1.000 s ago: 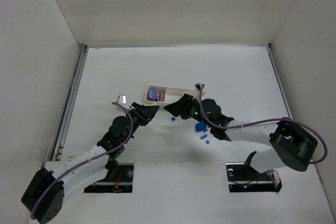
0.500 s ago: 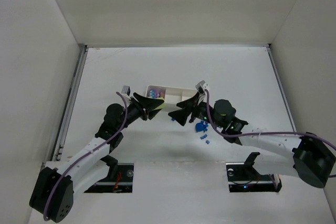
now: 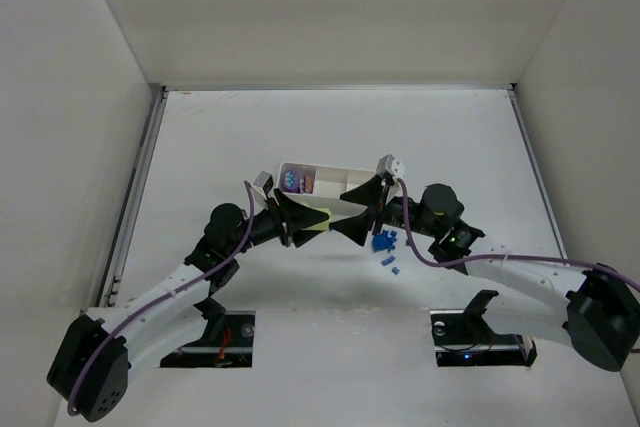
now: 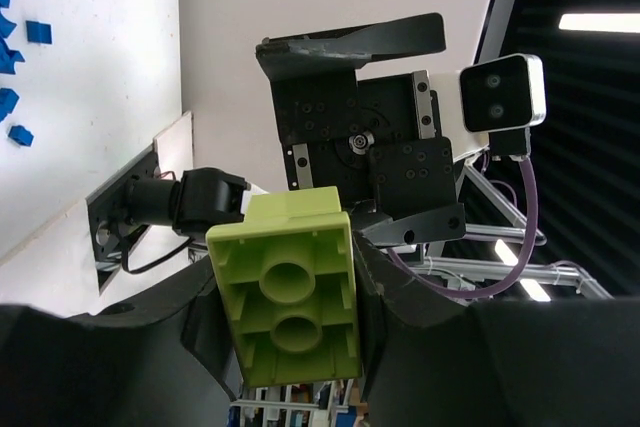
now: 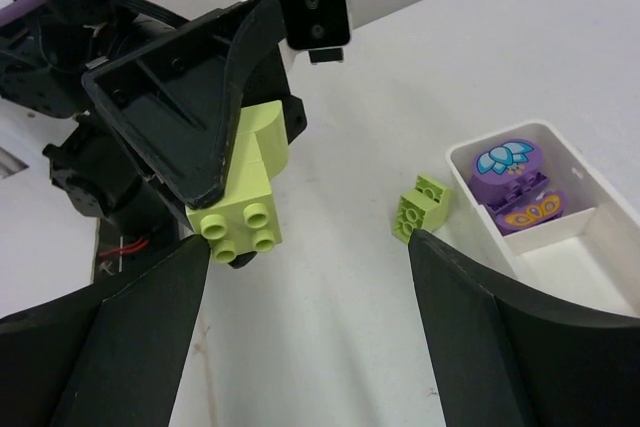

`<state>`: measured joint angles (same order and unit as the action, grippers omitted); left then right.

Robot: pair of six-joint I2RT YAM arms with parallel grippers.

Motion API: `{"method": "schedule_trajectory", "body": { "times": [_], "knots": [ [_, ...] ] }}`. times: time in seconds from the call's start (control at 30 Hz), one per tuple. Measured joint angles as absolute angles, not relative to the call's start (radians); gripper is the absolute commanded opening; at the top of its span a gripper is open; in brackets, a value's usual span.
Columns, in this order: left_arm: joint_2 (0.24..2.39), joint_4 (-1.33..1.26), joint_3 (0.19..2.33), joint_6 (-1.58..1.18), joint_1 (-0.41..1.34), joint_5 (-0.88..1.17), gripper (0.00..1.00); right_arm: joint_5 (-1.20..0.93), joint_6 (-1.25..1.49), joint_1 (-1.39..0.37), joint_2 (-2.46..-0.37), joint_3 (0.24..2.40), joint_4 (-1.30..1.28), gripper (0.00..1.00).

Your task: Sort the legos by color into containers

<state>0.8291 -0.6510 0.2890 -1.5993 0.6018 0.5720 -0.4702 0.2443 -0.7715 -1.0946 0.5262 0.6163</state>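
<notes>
My left gripper (image 3: pixel 303 219) is shut on a yellow-green lego (image 4: pixel 289 292) and holds it above the table, facing my right gripper. The held lego also shows in the right wrist view (image 5: pixel 240 205). My right gripper (image 3: pixel 352 222) is open and empty, a short way from it. A second, smaller yellow-green lego (image 5: pixel 420 207) lies on the table beside the white tray (image 3: pixel 345 173). Two purple legos (image 5: pixel 510 179) lie in the tray's end compartment (image 3: pixel 296 181). Several small blue legos (image 3: pixel 384 247) lie on the table near my right arm.
The tray's other compartments (image 5: pixel 560 257) hold nothing that I can see. White walls (image 3: pixel 70 97) enclose the table on three sides. Two cut-outs (image 3: pixel 215 332) sit at the near edge by the arm bases.
My left gripper has swung right and turned the yellow-green lego to face my right gripper. My right gripper has drawn in close to it, jaws open.
</notes>
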Motion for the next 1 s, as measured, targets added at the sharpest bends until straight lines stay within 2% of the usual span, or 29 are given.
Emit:
{"method": "schedule_trajectory", "body": {
  "times": [0.43,0.7,1.0],
  "knots": [
    [0.849,-0.653,0.289,-1.599,0.613,0.576,0.21,-0.578,0.237,-0.815,-1.097,0.522,0.622,0.85],
    [0.863,-0.656,0.289,-1.598,0.629,0.575,0.21,-0.597,0.239,-0.815,-1.119,0.522,0.644,0.72],
    [0.878,-0.666,0.289,-1.595,0.660,0.575,0.22,-0.603,0.255,-0.824,-1.140,0.522,0.680,0.45]
  ]
}}
